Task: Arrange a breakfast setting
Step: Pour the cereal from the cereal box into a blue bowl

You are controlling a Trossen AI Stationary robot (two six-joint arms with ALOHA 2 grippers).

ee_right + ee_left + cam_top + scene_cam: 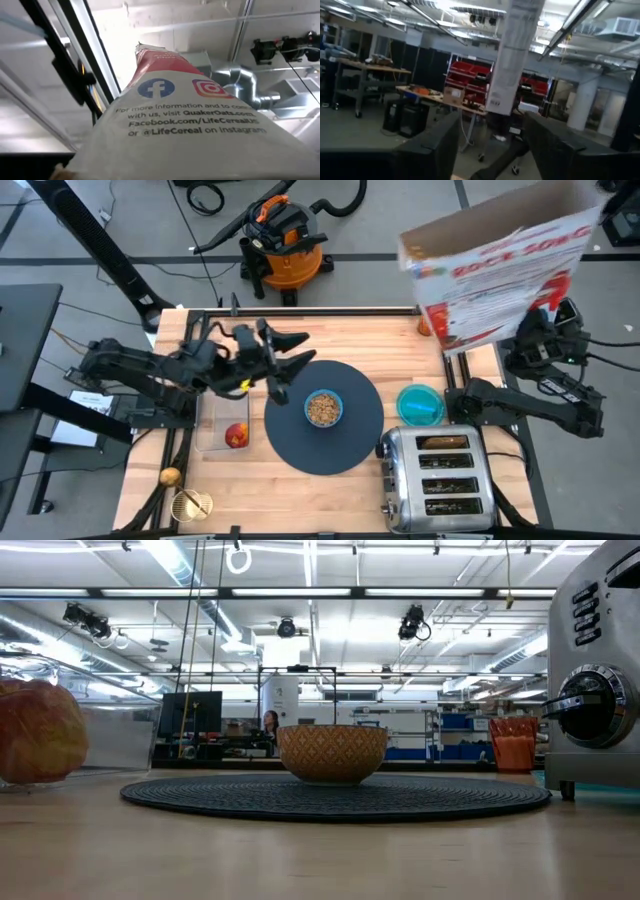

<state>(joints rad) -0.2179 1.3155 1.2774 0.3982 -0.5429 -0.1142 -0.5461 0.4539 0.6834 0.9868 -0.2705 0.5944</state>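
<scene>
The apple point(236, 436) is waiting left of the mat point(322, 416). The left gripper point(285, 363) is hovering open and empty above the mat's far-left edge. The cereal-filled bowl point(322, 408) is sitting centred; the dish point(420, 404) is lying right. The right gripper point(545, 330) is gripping a raised cereal box point(500, 265).

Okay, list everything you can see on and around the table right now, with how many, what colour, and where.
Round mat: one, dark slate-blue, table centre.
Bowl: one, light blue, cereal inside, on the mat.
Shallow dish: one, teal, right of the mat.
Apple: one, red, left of the mat.
Toaster: one, silver, front right.
Cereal box: one, white and red, raised over the right side.
Shop vacuum: one, orange and black, floor behind the table.
Left gripper: open, empty, above the mat's left edge.
Right gripper: holds the cereal box.
</scene>
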